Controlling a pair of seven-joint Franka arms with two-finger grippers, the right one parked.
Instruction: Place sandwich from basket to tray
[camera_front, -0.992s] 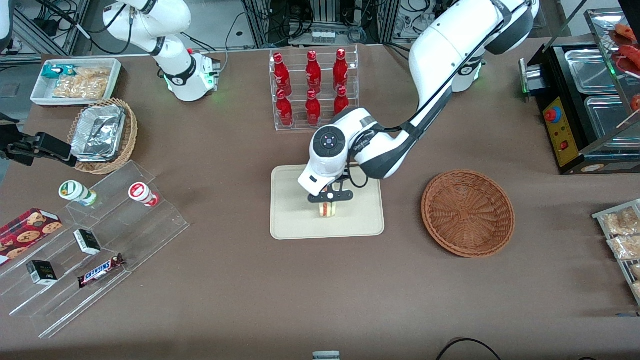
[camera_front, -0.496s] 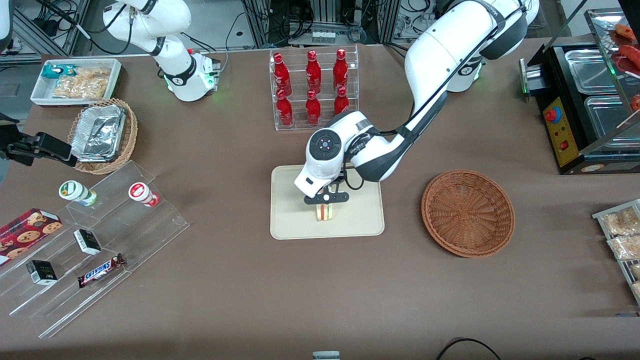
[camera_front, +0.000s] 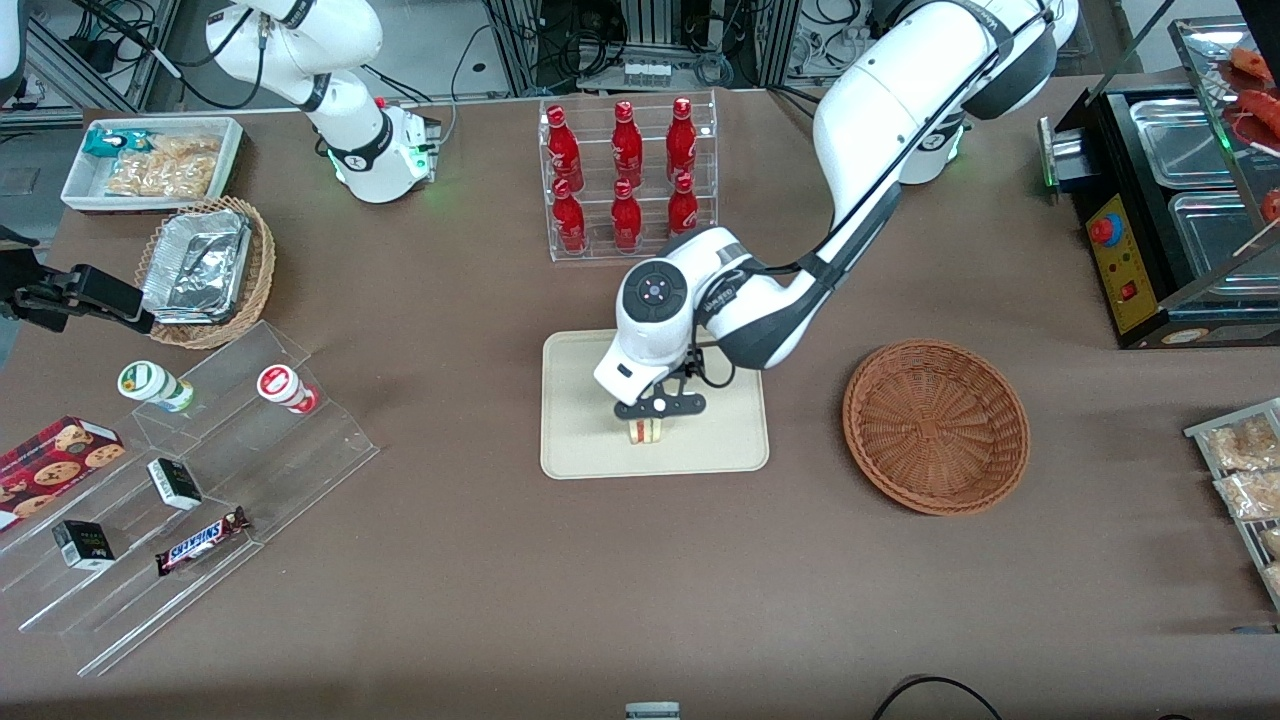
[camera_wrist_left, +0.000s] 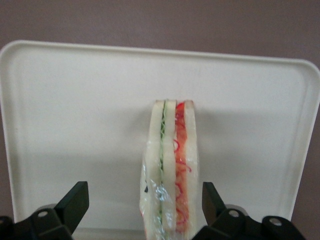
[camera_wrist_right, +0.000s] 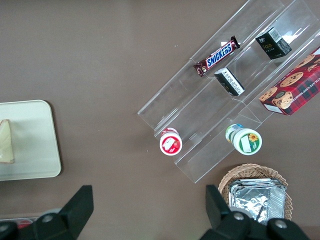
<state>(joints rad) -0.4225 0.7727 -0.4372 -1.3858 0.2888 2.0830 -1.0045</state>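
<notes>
The sandwich stands on edge on the beige tray at mid-counter, its pale bread slices and red and green filling layers turned up toward the wrist camera. The left arm's claw hangs directly above it with its fingers spread wide, one on either side of the sandwich and clear of it. In the wrist view the tray shows bare around the wedge, which sits inside a clear wrapper.

The reddish-brown wicker basket lies just beside the tray, toward the working arm's end of the brown counter, and holds nothing. Farther from the front camera than the tray, a clear rack of red bottles stands close to the arm's white wrist housing. Toward the parked arm's end, stepped acrylic shelves carry a Snickers bar, small boxes and two round cups, with a tan basket of foil containers and a white bin of snack packs farther from the camera. A black food warmer sits at the working arm's end.
</notes>
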